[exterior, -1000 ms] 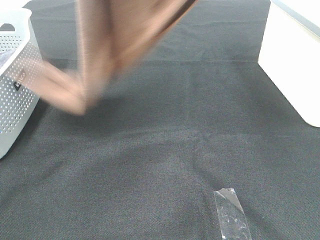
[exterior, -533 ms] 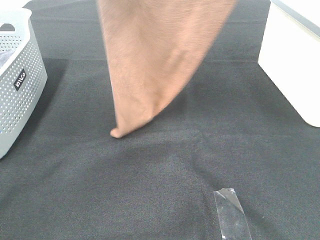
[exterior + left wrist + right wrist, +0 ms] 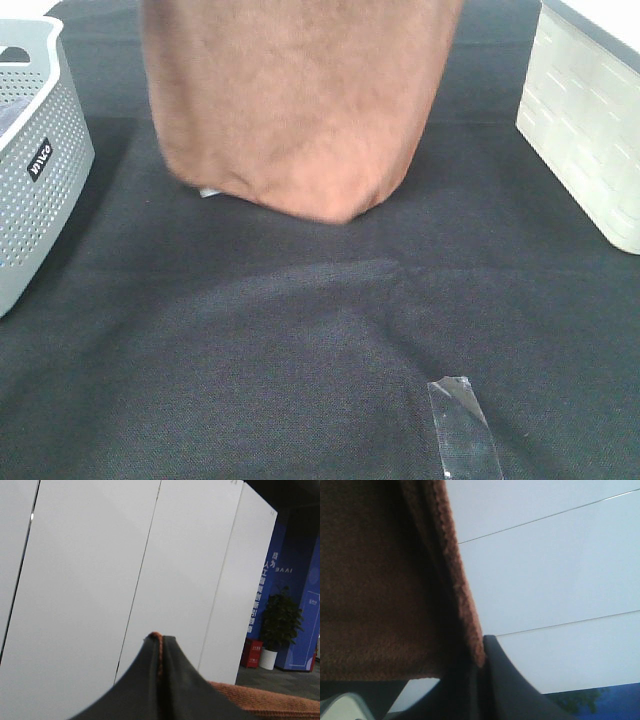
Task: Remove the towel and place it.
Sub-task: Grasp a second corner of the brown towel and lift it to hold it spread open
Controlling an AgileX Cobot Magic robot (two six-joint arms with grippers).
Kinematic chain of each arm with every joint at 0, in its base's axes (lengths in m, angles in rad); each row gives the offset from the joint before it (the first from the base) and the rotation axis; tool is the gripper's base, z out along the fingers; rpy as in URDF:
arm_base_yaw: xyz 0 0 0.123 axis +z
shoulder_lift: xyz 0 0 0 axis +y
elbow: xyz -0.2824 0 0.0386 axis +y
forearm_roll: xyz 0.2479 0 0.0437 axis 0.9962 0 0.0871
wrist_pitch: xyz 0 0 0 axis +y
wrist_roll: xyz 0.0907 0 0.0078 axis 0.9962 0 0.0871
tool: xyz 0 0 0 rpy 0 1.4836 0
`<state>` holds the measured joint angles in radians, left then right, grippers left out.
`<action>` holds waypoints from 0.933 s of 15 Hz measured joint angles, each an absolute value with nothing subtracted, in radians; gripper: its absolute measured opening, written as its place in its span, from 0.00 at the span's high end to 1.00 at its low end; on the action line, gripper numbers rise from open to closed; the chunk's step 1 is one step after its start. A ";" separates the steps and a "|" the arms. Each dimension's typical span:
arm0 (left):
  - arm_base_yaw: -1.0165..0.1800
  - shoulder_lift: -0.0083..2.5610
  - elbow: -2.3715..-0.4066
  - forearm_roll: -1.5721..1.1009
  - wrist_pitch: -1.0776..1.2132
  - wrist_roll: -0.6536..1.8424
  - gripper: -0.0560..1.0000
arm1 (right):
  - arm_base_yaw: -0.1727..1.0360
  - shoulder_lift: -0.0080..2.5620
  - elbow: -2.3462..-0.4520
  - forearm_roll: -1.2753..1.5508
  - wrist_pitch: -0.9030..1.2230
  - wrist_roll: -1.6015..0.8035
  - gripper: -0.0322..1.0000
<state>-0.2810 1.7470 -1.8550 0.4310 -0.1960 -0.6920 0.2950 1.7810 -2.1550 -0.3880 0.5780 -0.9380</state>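
Spread wide now, the towel [image 3: 300,100] no longer hangs in the narrow drooping point it formed half a second ago. Its lower edge has lifted off the middle of the desk [image 3: 250,340] and sits further back.

At the far left stands a grey perforated basket [image 3: 40,170] with a small dark label on its side, apart from the cloth. Next to the right, the brown towel hangs as a broad sheet over the back middle of the dark desk, its top running out of the high view. A small white tag [image 3: 210,190] shows at its lower left corner. The bottom hem curves low near the desk, and it may just brush the surface, though the blur makes that hard to judge. Nearer the front, right of centre, a strip of clear tape [image 3: 462,432] lies flat on the desk. A white ribbed box [image 3: 590,130] stands at the far right edge.

The left fingers [image 3: 140,690] are clenched on a thin brown edge of the towel, with white wall panels [image 3: 100,580] and a potted plant [image 3: 281,625] behind. The right fingers [image 3: 505,690] are likewise pinched tight on the towel's hem.
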 joint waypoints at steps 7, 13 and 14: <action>-0.206 2.028 -2.180 0.434 -0.349 -0.696 0.95 | 0.242 1.977 -2.264 -0.559 0.143 -0.635 0.97; -0.179 2.244 -2.461 0.460 -0.472 -0.684 0.95 | 0.195 2.138 -2.457 -0.534 0.000 -0.613 0.97; -0.169 2.266 -2.475 0.466 -0.496 -0.683 0.95 | 0.193 2.156 -2.457 -0.519 -0.016 -0.613 0.97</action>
